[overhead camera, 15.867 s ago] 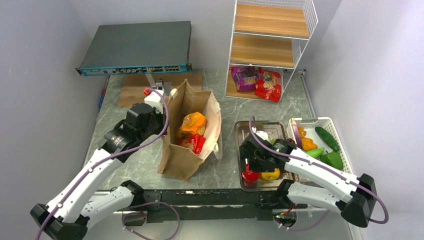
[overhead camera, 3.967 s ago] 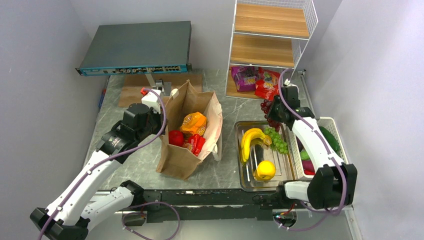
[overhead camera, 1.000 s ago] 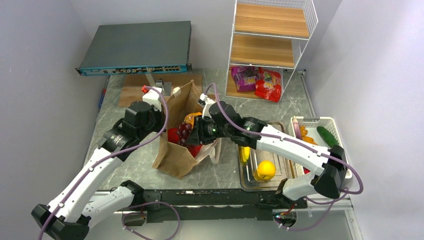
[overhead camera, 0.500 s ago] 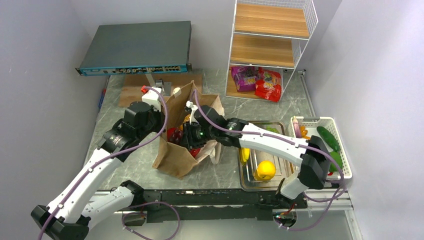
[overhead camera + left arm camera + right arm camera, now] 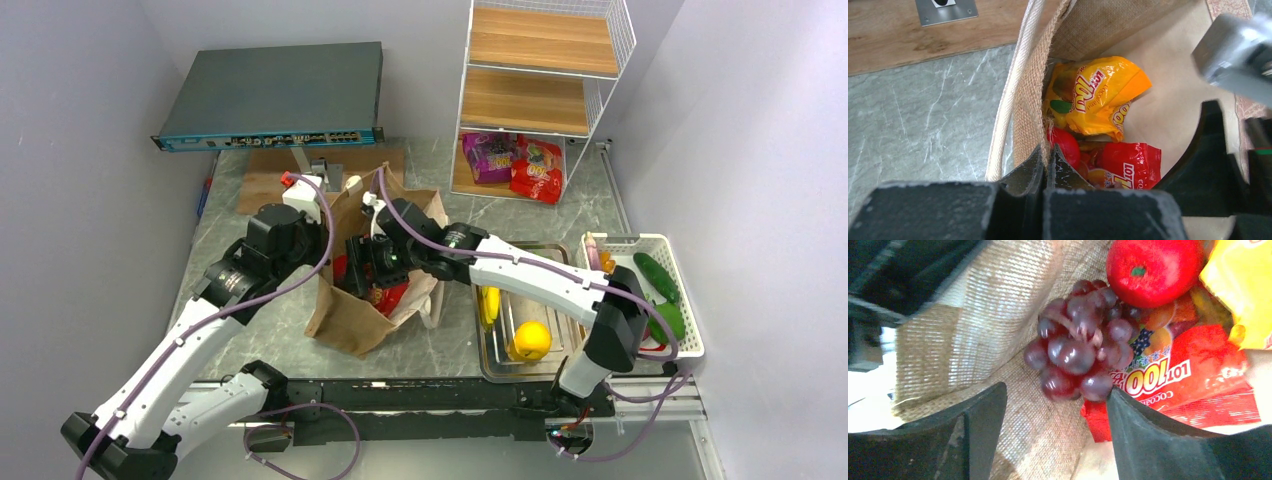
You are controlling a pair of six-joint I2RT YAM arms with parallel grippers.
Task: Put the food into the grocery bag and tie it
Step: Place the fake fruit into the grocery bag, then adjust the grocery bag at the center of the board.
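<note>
Inside grocery bag [image 5: 350,315] | grapes [image 5: 1078,347] by apple [image 5: 1153,270] | right gripper [image 5: 1055,392] parted

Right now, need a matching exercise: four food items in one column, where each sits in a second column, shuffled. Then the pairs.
Items:
1. dark grapes
2. round yellow fruit
3. cucumber
4. purple snack packet

Places:
A. white basket
B. bottom shelf of the rack
C. grocery bag
D. metal tray

Pairs: 1-C, 2-D, 3-A, 4-B.
</note>
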